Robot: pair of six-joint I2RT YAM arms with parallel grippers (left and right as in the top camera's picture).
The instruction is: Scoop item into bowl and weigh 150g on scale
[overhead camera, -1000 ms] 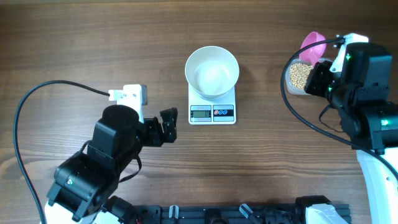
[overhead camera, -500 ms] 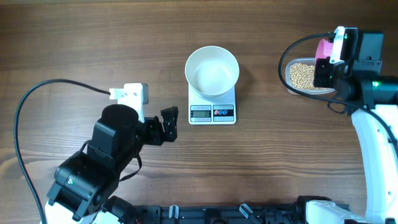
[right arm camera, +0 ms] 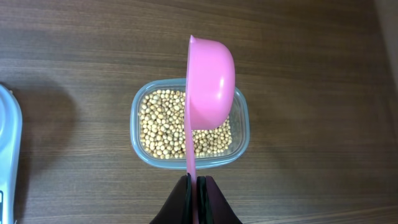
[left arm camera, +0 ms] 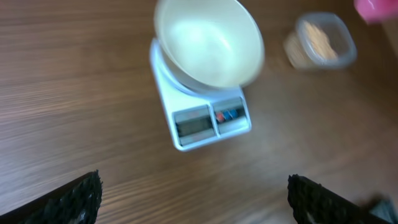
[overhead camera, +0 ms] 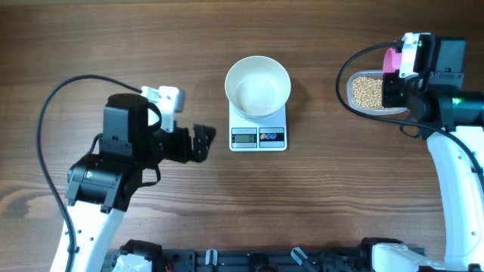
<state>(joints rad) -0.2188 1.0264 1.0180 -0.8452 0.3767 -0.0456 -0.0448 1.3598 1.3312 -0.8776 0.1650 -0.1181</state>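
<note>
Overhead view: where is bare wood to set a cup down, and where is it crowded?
Bare wood lies between the scale and the tub, left of the bowl beyond the left gripper, and in front of the scale between the arms. Crowded: over the tub, where the right gripper holds the scoop.

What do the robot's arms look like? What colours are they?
Both arms are chunky black blocks on smooth white tubes. The left arm has a long black cable looping off it; the right arm has one too, and a tiny green light. The fingers are black and bumpy.
</note>
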